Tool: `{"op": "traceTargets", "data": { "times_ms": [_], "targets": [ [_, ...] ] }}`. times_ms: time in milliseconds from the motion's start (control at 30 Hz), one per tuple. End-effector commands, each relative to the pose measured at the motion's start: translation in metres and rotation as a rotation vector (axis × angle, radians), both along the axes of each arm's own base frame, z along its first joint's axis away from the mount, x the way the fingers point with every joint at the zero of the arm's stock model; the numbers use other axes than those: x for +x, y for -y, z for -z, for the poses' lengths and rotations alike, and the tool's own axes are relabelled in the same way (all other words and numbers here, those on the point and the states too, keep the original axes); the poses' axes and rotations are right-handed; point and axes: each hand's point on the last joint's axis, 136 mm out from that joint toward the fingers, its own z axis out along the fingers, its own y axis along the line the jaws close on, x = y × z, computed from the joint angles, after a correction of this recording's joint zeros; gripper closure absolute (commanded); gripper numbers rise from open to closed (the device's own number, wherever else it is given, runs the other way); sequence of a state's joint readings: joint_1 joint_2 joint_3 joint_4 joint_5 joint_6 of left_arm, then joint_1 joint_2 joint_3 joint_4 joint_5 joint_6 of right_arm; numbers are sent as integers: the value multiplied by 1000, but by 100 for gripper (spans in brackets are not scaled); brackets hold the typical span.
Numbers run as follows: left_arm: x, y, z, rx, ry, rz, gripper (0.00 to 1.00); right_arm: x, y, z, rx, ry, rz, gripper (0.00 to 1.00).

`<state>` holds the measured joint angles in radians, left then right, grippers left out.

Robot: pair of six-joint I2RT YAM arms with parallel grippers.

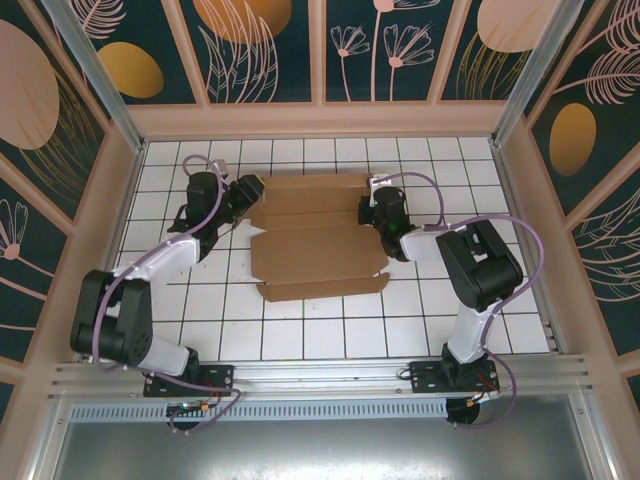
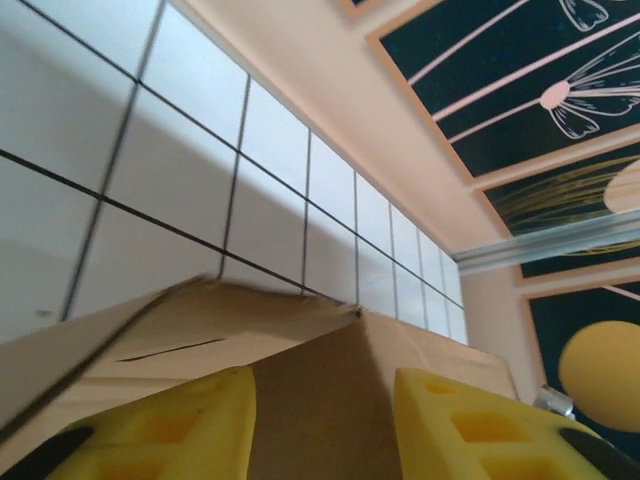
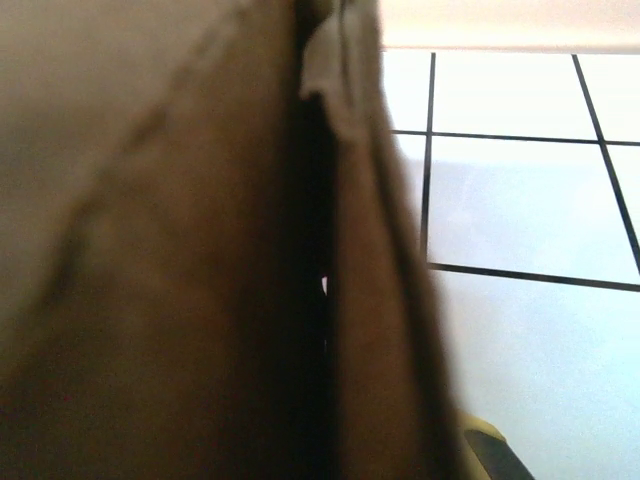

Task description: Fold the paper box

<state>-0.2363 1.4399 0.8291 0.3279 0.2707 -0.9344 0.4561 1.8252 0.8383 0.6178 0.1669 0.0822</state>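
Note:
The paper box is a flat brown cardboard piece with creases and flaps, lying mid-table on the white tiles. My left gripper sits at its far left corner. In the left wrist view the yellow fingers stand apart, and a raised fold of the cardboard shows beyond and between them. My right gripper is at the sheet's right edge. Blurred cardboard layers run edge-on into its jaws, and one yellow fingertip shows beside them; it is shut on that flap.
The white tiled table is boxed in by tan-framed dark teal walls at the back and at both sides. A metal rail carrying the arm bases runs along the near edge. Bare tiles lie in front of the cardboard.

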Motion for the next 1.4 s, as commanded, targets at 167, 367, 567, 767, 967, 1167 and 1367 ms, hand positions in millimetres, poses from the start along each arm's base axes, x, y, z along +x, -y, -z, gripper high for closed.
{"op": "traceTargets", "data": {
  "times_ms": [167, 367, 567, 767, 967, 1167, 1367],
  "targets": [
    [-26, -9, 27, 194, -100, 28, 91, -1, 23, 14, -25, -82, 71, 100],
    [-39, 24, 48, 264, -137, 103, 99, -1, 18, 17, -16, -96, 54, 100],
    [-17, 22, 81, 324, -211, 72, 100, 0, 18, 15, -25, -93, 44, 100],
    [8, -1, 96, 358, -236, 6, 97, -2, 14, 19, -20, -109, 21, 100],
    [29, -8, 102, 403, -262, -18, 91, -3, 14, 21, -26, -112, 19, 100],
    [27, -22, 121, 450, -335, -38, 81, -2, 13, 21, -28, -113, 9, 100],
    [21, -32, 134, 503, -384, -46, 71, -2, 13, 23, -32, -112, 10, 100]
  ]
}}
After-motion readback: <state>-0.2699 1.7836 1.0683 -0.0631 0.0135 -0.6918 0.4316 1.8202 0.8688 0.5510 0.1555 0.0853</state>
